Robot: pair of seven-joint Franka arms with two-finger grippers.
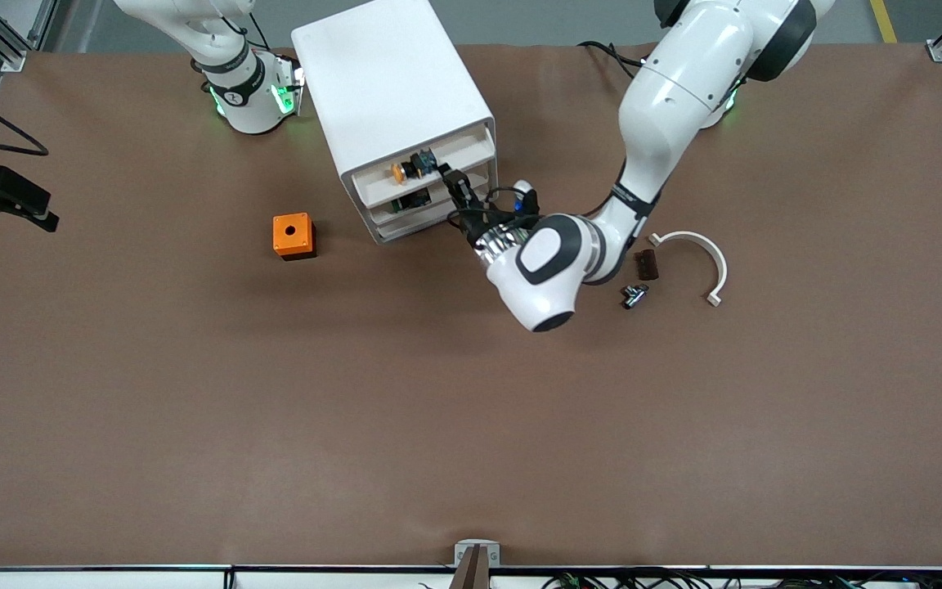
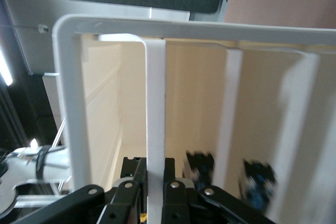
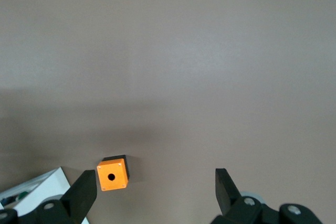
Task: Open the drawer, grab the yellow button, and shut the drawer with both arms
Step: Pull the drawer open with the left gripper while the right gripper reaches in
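Note:
The white cabinet (image 1: 389, 74) stands near the robots' bases. Its uppermost drawer (image 1: 464, 153) is pulled out a little. The button (image 1: 410, 166), with an orange-yellow cap and a black and blue body, lies in it. My left gripper (image 1: 456, 190) is at the drawer's front. In the left wrist view the left gripper (image 2: 156, 182) is shut on the drawer's white front lip (image 2: 156, 103). My right gripper (image 3: 155, 192) is open and empty, high over the table near the orange cube. It is at the left edge of the front view.
An orange cube with a hole (image 1: 293, 236) sits beside the cabinet toward the right arm's end, also in the right wrist view (image 3: 112, 175). A white curved piece (image 1: 700, 249), a brown block (image 1: 645, 264) and a small metal part (image 1: 633, 296) lie by the left arm.

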